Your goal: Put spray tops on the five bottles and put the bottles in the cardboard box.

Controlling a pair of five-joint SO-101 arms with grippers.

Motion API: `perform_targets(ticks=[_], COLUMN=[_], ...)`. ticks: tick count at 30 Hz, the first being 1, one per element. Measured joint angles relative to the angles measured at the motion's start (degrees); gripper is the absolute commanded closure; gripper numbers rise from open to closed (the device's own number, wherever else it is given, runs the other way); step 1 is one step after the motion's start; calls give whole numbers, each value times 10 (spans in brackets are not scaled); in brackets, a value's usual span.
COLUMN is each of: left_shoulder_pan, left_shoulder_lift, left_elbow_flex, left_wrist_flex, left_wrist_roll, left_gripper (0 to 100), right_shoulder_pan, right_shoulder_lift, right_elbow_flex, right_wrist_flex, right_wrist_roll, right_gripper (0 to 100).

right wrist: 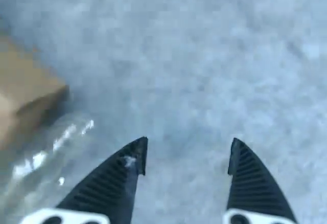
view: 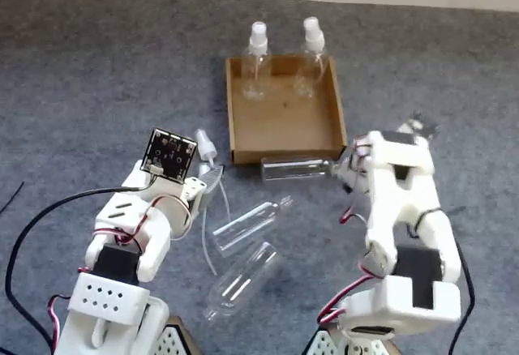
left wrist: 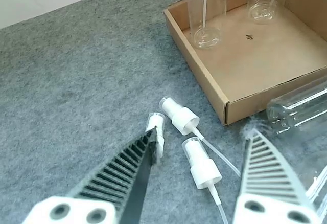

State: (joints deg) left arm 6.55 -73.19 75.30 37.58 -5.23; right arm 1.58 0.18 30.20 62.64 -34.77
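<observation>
Two clear bottles with white spray tops [view: 257, 63] [view: 310, 57] stand at the far end of the cardboard box [view: 280, 155]. A third, topless bottle [view: 296, 168] lies against the box's front wall, and two more [view: 247, 225] [view: 239, 282] lie nearer the arms. Three loose spray tops [left wrist: 179, 117] [left wrist: 201, 165] [left wrist: 156, 132] lie on the carpet. My left gripper [left wrist: 202, 134] hangs open just above them, one top between its fingers. My right gripper [right wrist: 188, 144] is open over bare carpet, beside the neck end of the lying bottle [right wrist: 46, 152].
Grey carpet covers the whole table. The box's near corner [right wrist: 25, 91] sits close to my right gripper. The box floor [left wrist: 265, 65] in front of the standing bottles is bare. A black cable [view: 32, 217] runs at the left arm's base.
</observation>
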Motion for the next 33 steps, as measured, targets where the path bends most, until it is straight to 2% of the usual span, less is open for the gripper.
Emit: perform_targets(ticks=[8,15,21,30,33], left_shoulder_pan=[0,0,0,0,0], left_shoulder_lift=[0,0,0,0,0], left_elbow_flex=[0,0,0,0,0], left_wrist_flex=[0,0,0,0,0], left_wrist_roll=[0,0,0,0,0], left_gripper=[748,748,748,748,748], right_shoulder_pan=[-125,-238,-334,-350,-333], right_shoulder_lift=[-111,-133,-133,-70,-50], right_elbow_flex=[-112,-78,-45,-45,-45], right_wrist_flex=[60,-40,-91,-105,-105], right_wrist_roll=[-60,-64,-38,-33,-33], right_gripper=[792,757,745,745,745])
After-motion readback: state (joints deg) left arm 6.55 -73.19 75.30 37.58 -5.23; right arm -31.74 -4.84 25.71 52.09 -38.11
